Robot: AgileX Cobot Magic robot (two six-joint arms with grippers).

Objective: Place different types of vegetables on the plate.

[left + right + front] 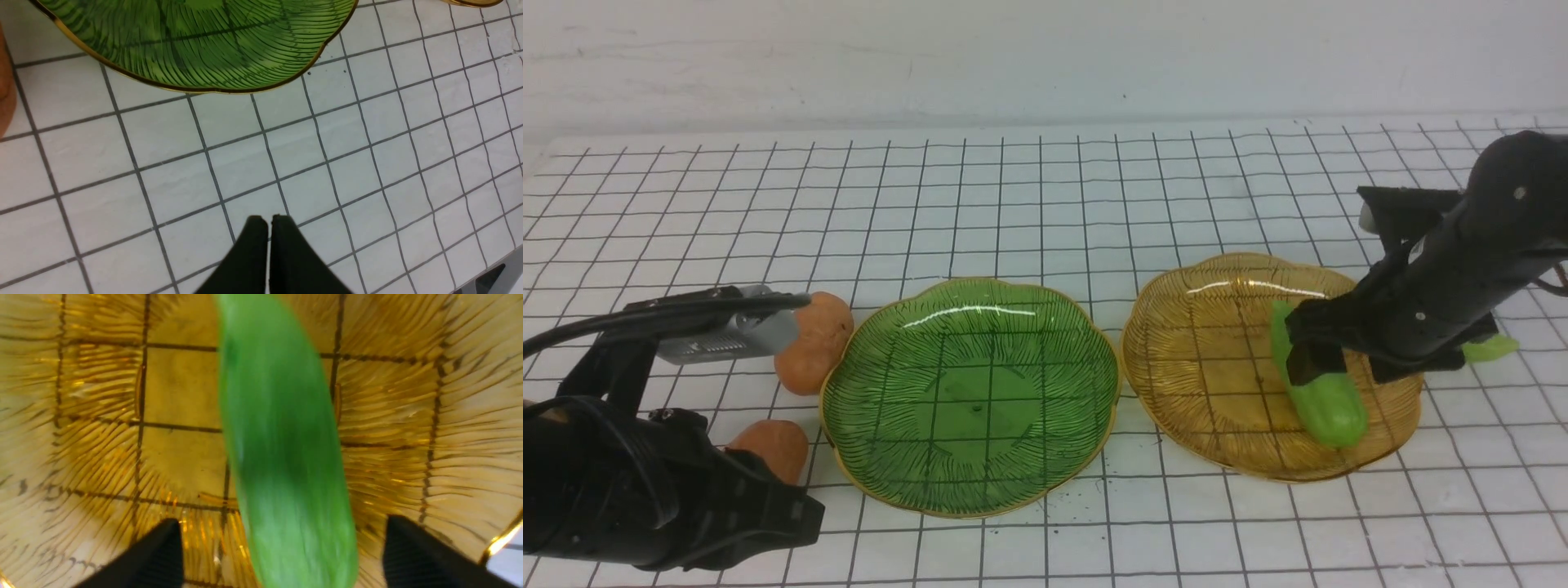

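A light-green cucumber [1327, 400] lies on the right part of the amber plate [1201, 367]. My right gripper [1339, 359] hangs open just above it, a finger on each side and not touching; the right wrist view shows the cucumber [286, 457] between the spread fingers [159, 555] over the amber plate [81, 416]. A second green cucumber [1490, 349] pokes out behind the right arm. Two orange-brown potatoes [814, 343] [772, 445] lie left of the green plate [972, 392]. My left gripper [269, 222] is shut and empty over bare table near the green plate's rim [196, 87].
The white gridded table [1045, 204] stretches to a wall at the back. The table's edge [498, 265] shows in a corner of the left wrist view. A potato's edge [5, 90] shows at the side of that view.
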